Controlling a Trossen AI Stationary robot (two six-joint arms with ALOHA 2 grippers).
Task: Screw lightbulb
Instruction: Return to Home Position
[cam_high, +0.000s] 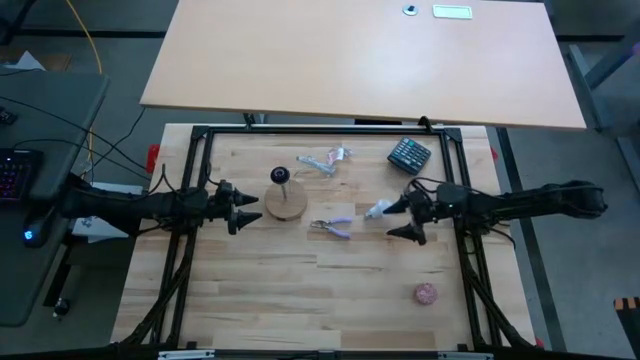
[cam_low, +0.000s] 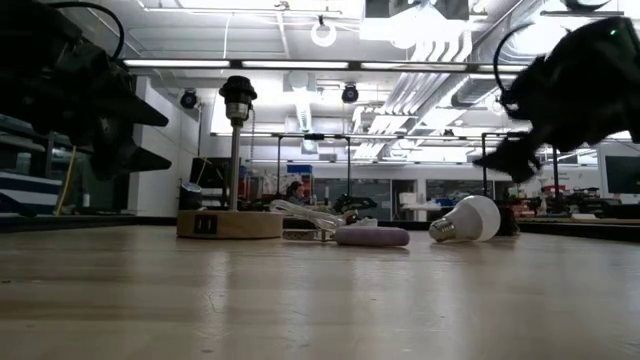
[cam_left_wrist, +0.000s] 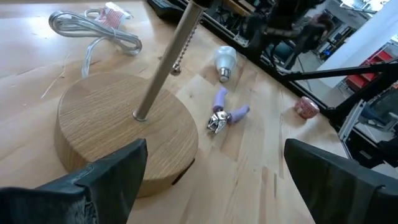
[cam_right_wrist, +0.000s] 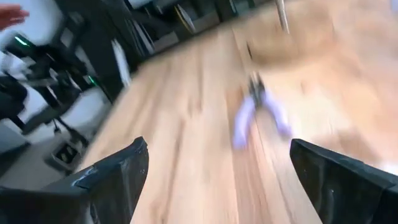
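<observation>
The white lightbulb (cam_high: 378, 209) lies on its side on the wooden table; it also shows in the low view (cam_low: 470, 218) and the left wrist view (cam_left_wrist: 225, 59). The lamp stands upright on its round wooden base (cam_high: 287, 204), with a thin stem (cam_left_wrist: 168, 62) and a black socket (cam_low: 237, 95) on top. My left gripper (cam_high: 252, 209) is open and empty just left of the base, above the table. My right gripper (cam_high: 394, 220) is open and empty, raised just right of the bulb.
Purple-handled pliers (cam_high: 333, 227) lie between the base and the bulb. A coiled clear cable (cam_high: 326, 160) and a dark keypad (cam_high: 409, 154) lie at the far side. A pinkish ball (cam_high: 426, 293) lies near the front right. A black frame (cam_high: 200, 135) borders the table.
</observation>
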